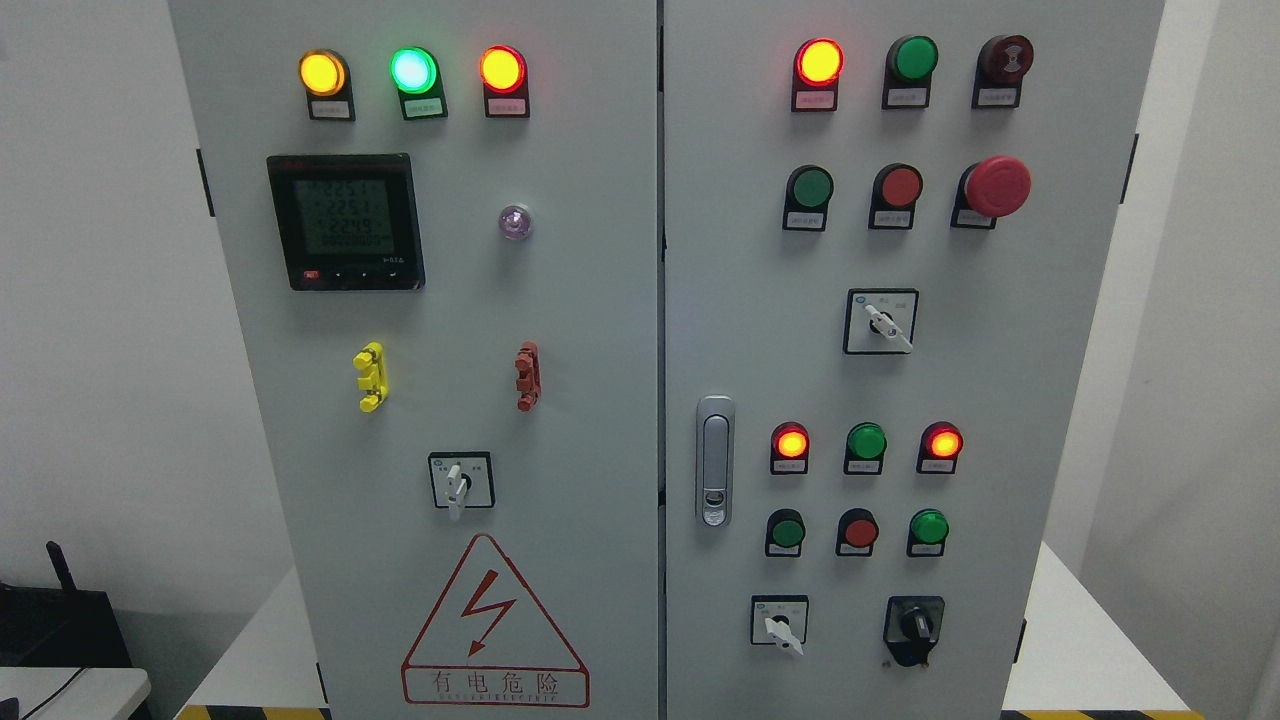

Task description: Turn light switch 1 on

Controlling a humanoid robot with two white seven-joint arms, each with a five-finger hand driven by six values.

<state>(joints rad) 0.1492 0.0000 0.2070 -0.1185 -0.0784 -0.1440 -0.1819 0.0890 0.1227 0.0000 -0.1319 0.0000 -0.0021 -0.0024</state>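
Which control counted as light switch 1 could not be told from the labels, which were too small to read. The candidates were the white-handled rotary switches: one low on the left door, one at mid-height on the right door, and one at the lower right door, beside a black rotary knob.

Around these, the grey cabinet filled the view. On the left door, a yellow lamp, a green lamp and a red lamp glowed along the top, above a digital meter and a small violet indicator. A yellow clip and a red clip sat lower, and a high-voltage warning triangle marked the bottom.

On the right door, a lit red lamp stood at the top left, a red mushroom stop button further right, and a silver door handle near the seam.

Neither robot hand showed, so their state could not be told.
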